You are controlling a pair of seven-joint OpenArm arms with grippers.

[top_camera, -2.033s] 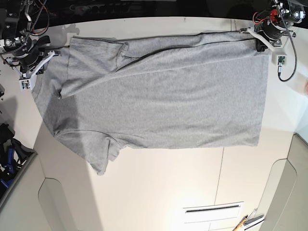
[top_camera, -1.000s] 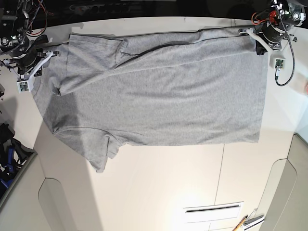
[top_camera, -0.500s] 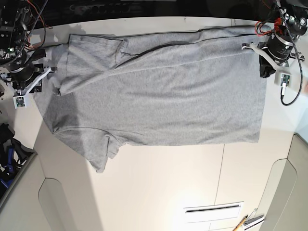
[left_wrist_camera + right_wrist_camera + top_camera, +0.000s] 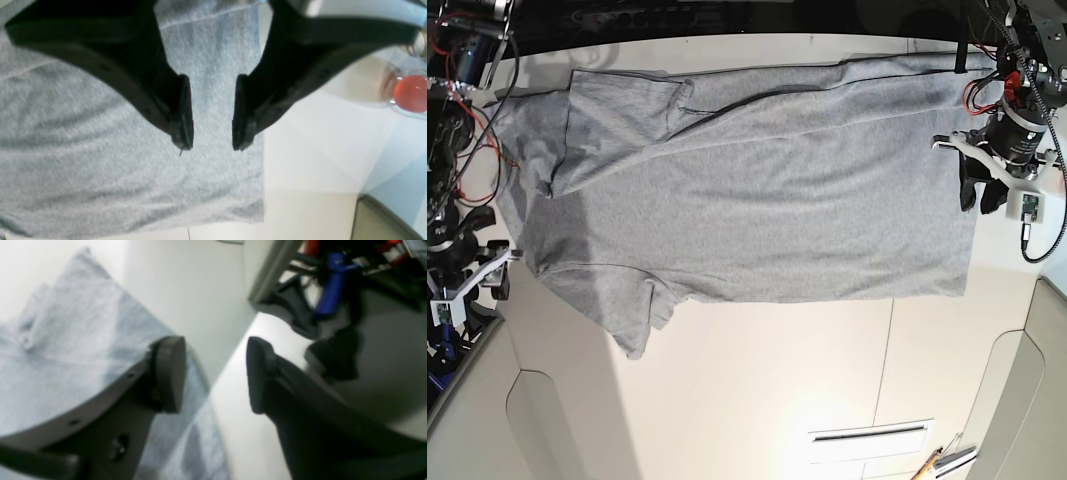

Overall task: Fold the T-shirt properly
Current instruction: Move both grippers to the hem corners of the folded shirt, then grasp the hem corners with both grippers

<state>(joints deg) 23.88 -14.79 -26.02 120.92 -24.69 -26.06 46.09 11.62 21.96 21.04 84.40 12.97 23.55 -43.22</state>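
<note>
two arms in view, one per side, both reaching in from the top edge of the base view. l arm on that view's right, angled down w/ its gripper (image 4: 212, 146) above the shirt's side edge; r arm on that view's left, reaching further down the view, its gripper (image 4: 216, 376) over the opposite side edge, near the dark gear.

l gripper: two black fingers (image 4: 181, 130) well apart, tips pointing down at the cloth, nothing between them but a gap w/ grey fabric seen thru it. r gripper: two black fingers (image 4: 171, 373) apart too, nothing held; shirt edge & white tabletop show thru the gap.

one heather-grey t-shirt (image 4: 767, 220), laid wide across the white tabletop (image 4: 757, 400), plain side showing, no lettering seen. one long folded-over flap (image 4: 827, 115) runs along its top edge, narrowing toward the middle; a second, shorter flap (image 4: 617, 115) lies at top left of the base view. lower left a piece of cloth (image 4: 627, 315) sticks out past the bottom edge, bunched. lower right corner lies fairly flat, w/ small creases by the hem in the l wrist view.

also: 1 white slotted panel (image 4: 869, 440) at the bottom of the base view, a few pen-like items (image 4: 942, 465) beside it, exact count unclear. l wrist view has 1 red round thing (image 4: 411, 93) at its right edge, too cut off to name. r wrist view has 1 blue part (image 4: 332, 283) among blurred black gear (image 4: 337, 353).
</note>
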